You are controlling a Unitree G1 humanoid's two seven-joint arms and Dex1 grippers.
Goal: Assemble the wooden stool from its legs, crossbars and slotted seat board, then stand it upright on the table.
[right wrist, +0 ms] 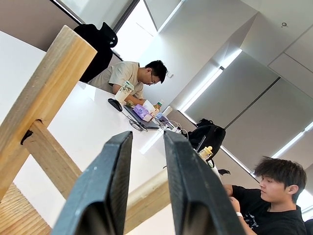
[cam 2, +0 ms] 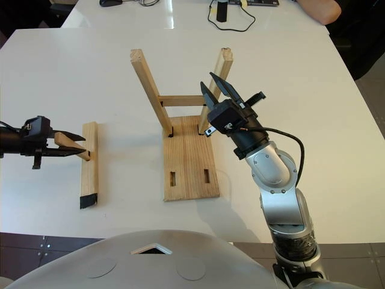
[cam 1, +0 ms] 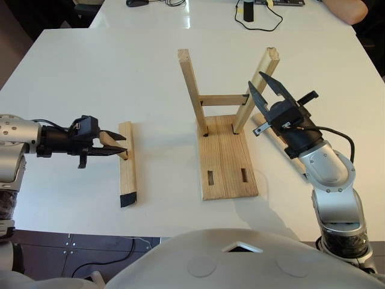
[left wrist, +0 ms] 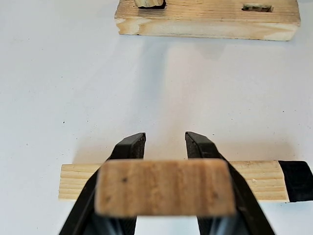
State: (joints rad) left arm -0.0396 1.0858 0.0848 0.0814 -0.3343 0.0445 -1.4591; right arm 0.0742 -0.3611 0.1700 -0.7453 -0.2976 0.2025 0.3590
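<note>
The slotted seat board lies flat mid-table. Two legs, joined by a crossbar, stand in its far slots; the two near slots are bare. My right gripper is mostly shut beside the upper part of the right leg. My left gripper is shut on a short wooden crossbar, joined to a loose leg with a black tip that lies left of the board. Another loose piece lies partly hidden behind my right arm.
A black cable and a dark mouse lie at the table's far edge. Open white tabletop stretches to the left and behind the board. The table's front edge runs close below the seat board.
</note>
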